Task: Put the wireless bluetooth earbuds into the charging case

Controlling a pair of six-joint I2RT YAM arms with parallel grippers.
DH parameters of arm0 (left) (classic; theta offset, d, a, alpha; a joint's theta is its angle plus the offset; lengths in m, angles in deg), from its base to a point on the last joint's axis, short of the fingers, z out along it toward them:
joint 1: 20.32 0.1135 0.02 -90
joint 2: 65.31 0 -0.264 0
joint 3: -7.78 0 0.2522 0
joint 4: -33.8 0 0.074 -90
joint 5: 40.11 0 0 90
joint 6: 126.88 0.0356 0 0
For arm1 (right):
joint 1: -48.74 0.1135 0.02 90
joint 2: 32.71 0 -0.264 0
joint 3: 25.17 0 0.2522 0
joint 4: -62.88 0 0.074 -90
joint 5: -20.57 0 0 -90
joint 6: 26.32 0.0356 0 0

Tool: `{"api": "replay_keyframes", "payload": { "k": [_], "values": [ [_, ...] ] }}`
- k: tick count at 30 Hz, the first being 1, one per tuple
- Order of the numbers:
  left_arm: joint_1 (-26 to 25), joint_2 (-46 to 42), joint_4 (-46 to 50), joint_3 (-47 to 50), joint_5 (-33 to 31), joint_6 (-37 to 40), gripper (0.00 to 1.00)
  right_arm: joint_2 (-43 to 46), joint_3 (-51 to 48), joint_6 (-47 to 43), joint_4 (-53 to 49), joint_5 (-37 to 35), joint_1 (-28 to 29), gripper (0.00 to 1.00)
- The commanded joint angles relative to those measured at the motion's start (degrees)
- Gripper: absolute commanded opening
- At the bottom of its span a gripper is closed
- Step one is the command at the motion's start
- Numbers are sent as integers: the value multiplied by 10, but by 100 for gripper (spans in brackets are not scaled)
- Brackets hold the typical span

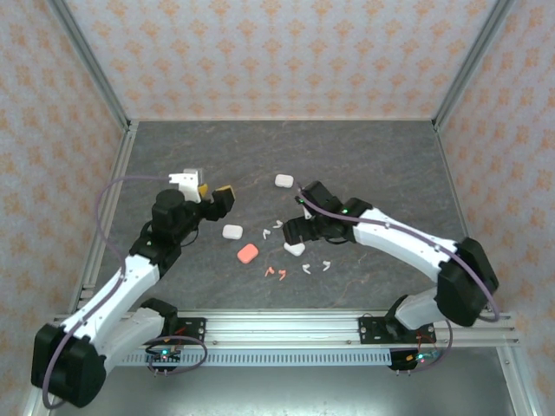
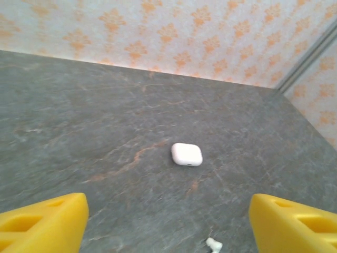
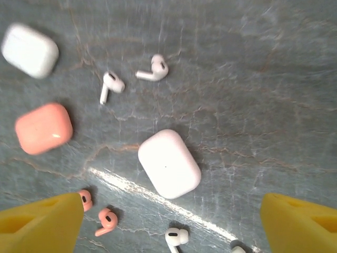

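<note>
Right pincer [image 3: 169, 211] gapes wide, empty, above a white pebble-shaped plastic case [image 3: 169, 163]; tiny white and salmon-pink stemmed plastic earbuds [image 3: 154, 68] lie scattered around it on the grey bench [image 3: 263, 79]. Left pincer [image 2: 167, 203] stands wide too.

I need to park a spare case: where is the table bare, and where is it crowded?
Bare: the far strip of the table between the back wall and the far white case, and the right side beyond the right arm. Crowded: the middle, around the pink case, two more white cases and the loose earbuds.
</note>
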Motion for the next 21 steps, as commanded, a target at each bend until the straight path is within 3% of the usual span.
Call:
{"api": "replay_keyframes", "payload": {
  "k": [1,7,15,21],
  "values": [
    [2,-59,45,29,-64,5,84,-49,36,-38,-47,-25,23,87],
    [2,-132,77,51,-67,8,89,-141,77,-80,-81,-47,46,87],
    [2,-148,93,47,-61,19,91,-205,99,-106,-99,-46,46,86],
    [2,-144,87,49,-57,21,91,-225,94,-115,-72,-42,46,75]
  ]
}}
